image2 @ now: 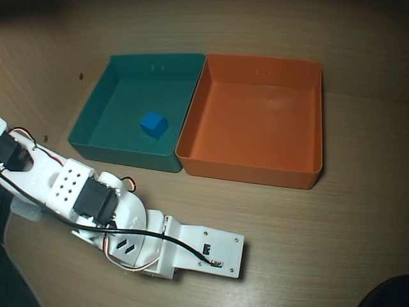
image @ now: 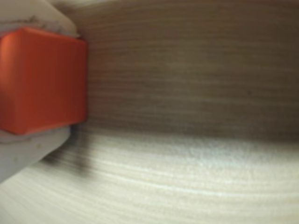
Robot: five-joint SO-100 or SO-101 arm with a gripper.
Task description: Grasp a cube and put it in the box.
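In the wrist view the cube (image: 42,79) sat clamped in the gripper (image: 39,81), one pale jaw above it and one below, low over the wooden worktop (image: 196,93). From overhead the arm (image2: 153,240) hid both, lying on the near side of the trays. The step in hand looked like the carry: it wanted a firm hold, a lift high enough to clear the near wall of the box (image2: 255,167), and a release only once well over its floor. That box stood empty. The teal tray (image2: 121,148), touching it on the left in that view, held a blue cube (image2: 153,125).
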